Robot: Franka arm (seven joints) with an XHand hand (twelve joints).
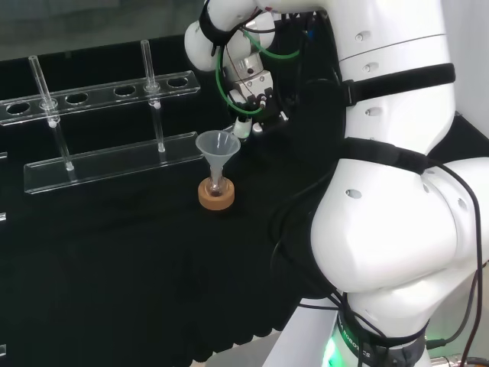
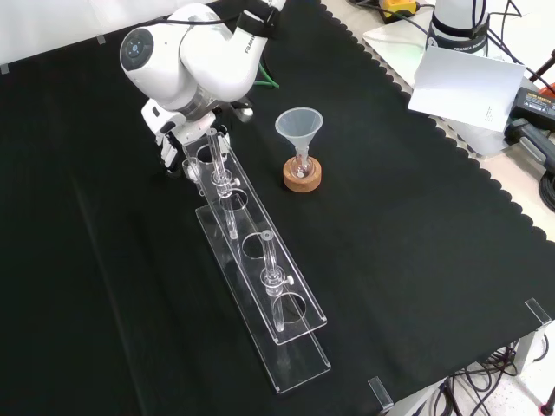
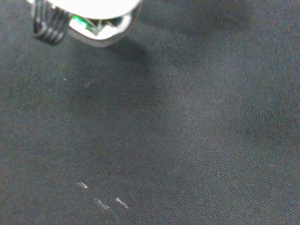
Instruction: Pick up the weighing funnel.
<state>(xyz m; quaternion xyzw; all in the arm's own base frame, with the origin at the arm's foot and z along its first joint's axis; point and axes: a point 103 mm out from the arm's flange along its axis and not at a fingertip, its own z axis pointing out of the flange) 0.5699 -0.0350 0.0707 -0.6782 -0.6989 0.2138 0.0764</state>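
My hand (image 1: pixel 256 98) hangs low over the black cloth, just right of the big funnel (image 1: pixel 218 145) in the head view. In the front view the hand (image 2: pixel 173 140) sits under the arm's white link (image 2: pixel 195 61), at the far end of the clear rack (image 2: pixel 260 269). The hand is set about a third open. The wrist view looks straight down on bare black cloth (image 3: pixel 187 131), with a blurred white part of the hand (image 3: pixel 89 11) at its edge and a few faint pale glints (image 3: pixel 101 197) on the fabric.
The funnel (image 2: pixel 299 127) stands mouth up in a small flask on a cork ring (image 2: pixel 302 178). The long acrylic rack (image 1: pixel 107 164) carries upright glass tubes (image 1: pixel 151 73). White paper (image 2: pixel 468 87) and cables lie beyond the cloth's scalloped edge.
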